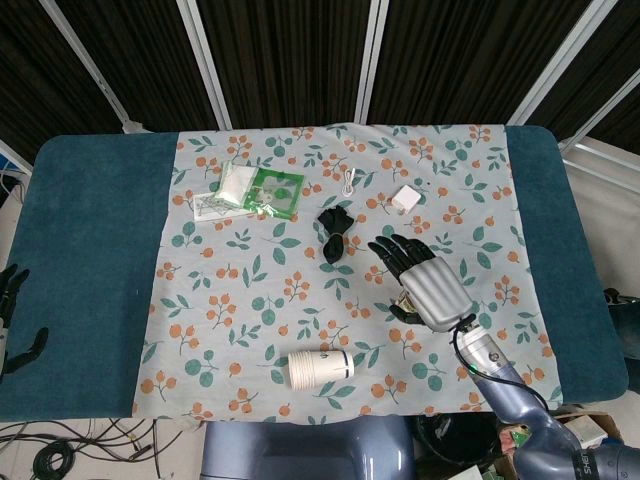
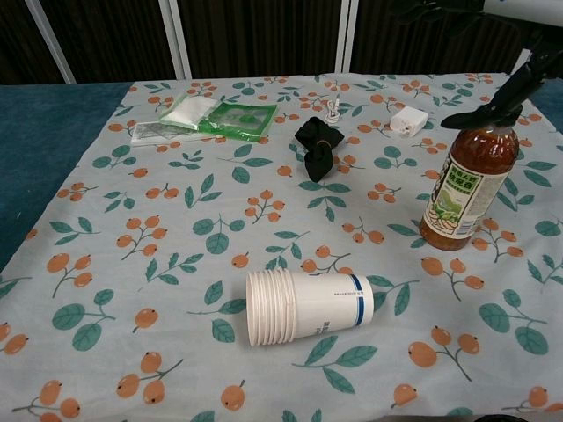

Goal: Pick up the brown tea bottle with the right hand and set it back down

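The brown tea bottle [image 2: 464, 185] stands upright on the floral cloth at the right in the chest view; it has a green and white label. In the head view my right hand [image 1: 423, 278] covers it almost completely, back plate up and dark fingers spread toward the far side. Dark fingertips [image 2: 508, 88] of that hand hang just over the bottle's cap in the chest view, and nothing is wrapped around the bottle's body. My left hand [image 1: 14, 318] shows at the table's left edge well above the teal cover, fingers apart and holding nothing.
A stack of paper cups [image 2: 308, 308] lies on its side near the front edge. A black crumpled item [image 2: 318, 148], a white charger block [image 2: 407, 120], a coiled cable [image 1: 348, 182] and green and white packets [image 2: 230, 119] lie further back.
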Controlling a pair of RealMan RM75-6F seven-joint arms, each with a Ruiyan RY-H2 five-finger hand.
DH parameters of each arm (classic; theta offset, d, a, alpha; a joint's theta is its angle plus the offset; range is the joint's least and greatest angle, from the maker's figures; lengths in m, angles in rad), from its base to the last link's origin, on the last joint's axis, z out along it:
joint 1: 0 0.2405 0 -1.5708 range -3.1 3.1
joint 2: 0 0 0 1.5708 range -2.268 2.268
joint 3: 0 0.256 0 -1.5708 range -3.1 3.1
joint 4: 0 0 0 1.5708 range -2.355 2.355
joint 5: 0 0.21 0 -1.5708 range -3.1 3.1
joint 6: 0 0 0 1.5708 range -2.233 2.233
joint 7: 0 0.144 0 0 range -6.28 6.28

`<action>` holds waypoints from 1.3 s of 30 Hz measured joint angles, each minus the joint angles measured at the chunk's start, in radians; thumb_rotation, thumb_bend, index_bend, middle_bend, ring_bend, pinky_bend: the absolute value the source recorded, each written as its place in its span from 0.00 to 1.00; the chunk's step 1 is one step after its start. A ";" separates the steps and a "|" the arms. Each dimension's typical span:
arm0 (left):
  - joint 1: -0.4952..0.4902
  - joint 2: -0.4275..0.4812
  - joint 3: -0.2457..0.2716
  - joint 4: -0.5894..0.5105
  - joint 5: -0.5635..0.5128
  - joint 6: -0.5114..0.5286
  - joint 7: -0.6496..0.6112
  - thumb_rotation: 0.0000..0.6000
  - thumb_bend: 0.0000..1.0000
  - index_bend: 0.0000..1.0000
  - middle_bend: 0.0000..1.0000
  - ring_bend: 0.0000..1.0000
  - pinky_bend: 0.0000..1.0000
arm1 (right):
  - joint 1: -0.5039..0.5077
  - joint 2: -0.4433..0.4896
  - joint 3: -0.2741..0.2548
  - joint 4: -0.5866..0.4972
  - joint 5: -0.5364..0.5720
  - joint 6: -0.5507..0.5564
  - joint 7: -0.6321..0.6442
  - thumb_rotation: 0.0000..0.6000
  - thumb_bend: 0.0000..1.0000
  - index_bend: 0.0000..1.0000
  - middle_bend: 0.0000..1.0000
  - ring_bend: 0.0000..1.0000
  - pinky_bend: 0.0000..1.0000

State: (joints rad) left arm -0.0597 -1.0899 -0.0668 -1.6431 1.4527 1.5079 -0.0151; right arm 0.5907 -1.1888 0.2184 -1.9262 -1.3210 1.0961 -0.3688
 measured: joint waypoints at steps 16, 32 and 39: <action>0.000 0.000 0.001 -0.001 0.002 -0.001 0.002 1.00 0.37 0.03 0.00 0.00 0.00 | -0.001 0.005 -0.009 0.006 0.006 0.021 -0.002 1.00 0.13 0.00 0.05 0.07 0.14; 0.001 0.003 0.001 -0.003 0.000 -0.001 -0.001 1.00 0.37 0.02 0.00 0.00 0.00 | -0.003 0.009 -0.013 0.002 0.007 0.040 0.008 1.00 0.13 0.00 0.05 0.07 0.14; 0.002 0.004 0.002 -0.005 -0.002 0.000 -0.001 1.00 0.37 0.02 0.00 0.00 0.00 | -0.025 0.030 -0.017 -0.005 -0.003 0.057 0.078 1.00 0.13 0.00 0.05 0.07 0.14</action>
State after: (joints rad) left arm -0.0575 -1.0856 -0.0652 -1.6476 1.4510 1.5077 -0.0165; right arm 0.5661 -1.1586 0.2016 -1.9314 -1.3240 1.1536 -0.2910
